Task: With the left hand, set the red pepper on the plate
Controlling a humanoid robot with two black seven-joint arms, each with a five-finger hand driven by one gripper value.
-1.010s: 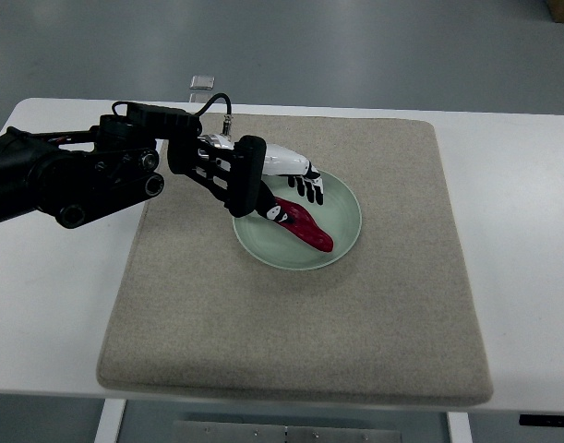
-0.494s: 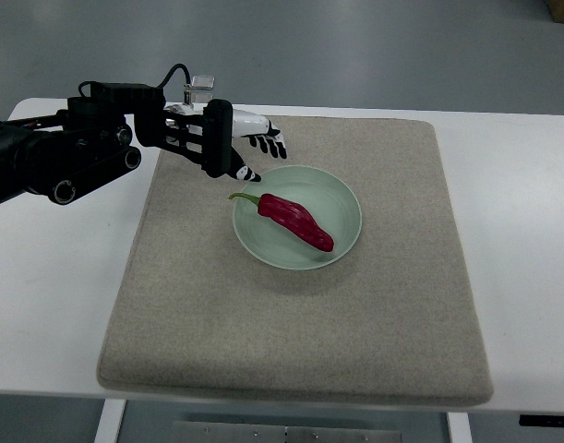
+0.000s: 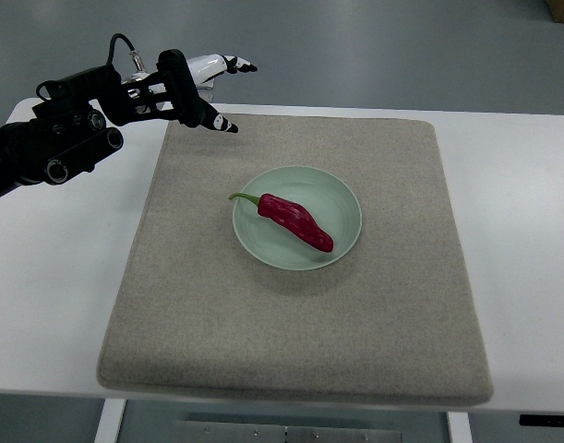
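Pepper count for you is one: a single red pepper lies inside the one pale green plate, slanting from its green stem at the left rim toward the near right, and that plate sits around the middle of the one beige mat on the white table. You have one hand in view, the left hand, over the far left corner of the mat with its fingers spread loose and gripping nothing. You will find the pepper well apart from those fingers, nearer and to their right.
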